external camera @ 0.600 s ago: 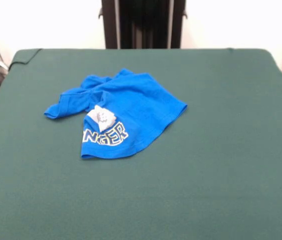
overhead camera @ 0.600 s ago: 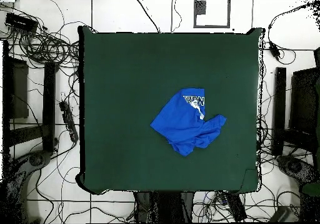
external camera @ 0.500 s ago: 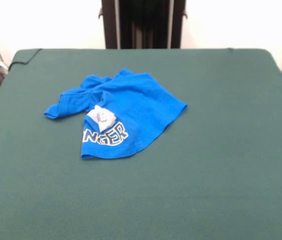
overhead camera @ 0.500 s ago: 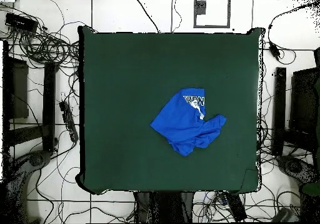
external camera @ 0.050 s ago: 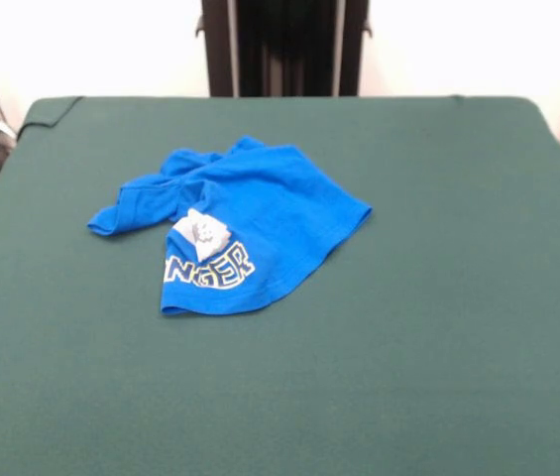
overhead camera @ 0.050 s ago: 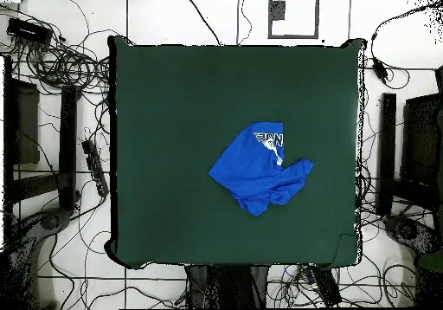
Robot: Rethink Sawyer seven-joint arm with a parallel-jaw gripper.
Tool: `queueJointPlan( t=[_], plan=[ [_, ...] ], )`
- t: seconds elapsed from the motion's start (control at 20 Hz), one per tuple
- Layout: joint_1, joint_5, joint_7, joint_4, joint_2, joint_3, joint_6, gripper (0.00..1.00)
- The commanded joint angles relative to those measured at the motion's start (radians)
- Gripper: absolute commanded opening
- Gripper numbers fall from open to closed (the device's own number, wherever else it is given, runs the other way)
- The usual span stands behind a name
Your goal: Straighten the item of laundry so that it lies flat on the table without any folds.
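Observation:
The item of laundry [external camera @ 0.050 s ago: 260, 213] is a small bright blue T-shirt, crumpled and folded over itself, lying left of the middle of the dark green table [external camera @ 0.050 s ago: 438, 297]. White block letters and a white-grey patch show on its near left part. From overhead the shirt [overhead camera @ 0.050 s ago: 255, 170] sits right of the table's [overhead camera @ 0.050 s ago: 173, 151] centre, bunched toward its lower right end. No gripper or arm shows in either view.
Black stands, boxes and tangled cables [overhead camera @ 0.050 s ago: 60, 64] ring the table on the white floor in the overhead view. A dark upright column [external camera @ 0.050 s ago: 284, 48] stands behind the table's far edge in the front view.

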Motion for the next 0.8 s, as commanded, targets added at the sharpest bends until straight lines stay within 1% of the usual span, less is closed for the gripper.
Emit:
queueJointPlan(
  t=[0.05,0.15,0.2,0.35,0.55,0.65,0.7,0.75,0.8],
  plan=[
    [-0.020,-0.103,-0.276,-0.057,-0.013,0.202,0.215,1.00],
    [-0.048,-0.094,-0.317,-0.062,-0.034,0.247,0.284,1.00],
    [-0.048,-0.097,-0.323,-0.058,-0.036,0.254,0.308,1.00],
    [-0.102,-0.060,-0.410,-0.047,-0.069,0.330,0.419,1.00],
    [-0.140,-0.058,-0.441,-0.023,-0.087,0.385,0.476,1.00],
    [-0.174,-0.119,-0.408,0.116,-0.127,0.397,0.381,1.00],
    [-0.182,-0.159,-0.365,0.166,-0.122,0.391,0.342,1.00],
    [-0.205,-0.143,-0.392,0.180,-0.137,0.415,0.356,1.00],
    [-0.250,-0.094,-0.460,0.213,-0.163,0.458,0.383,1.00]
  ],
)
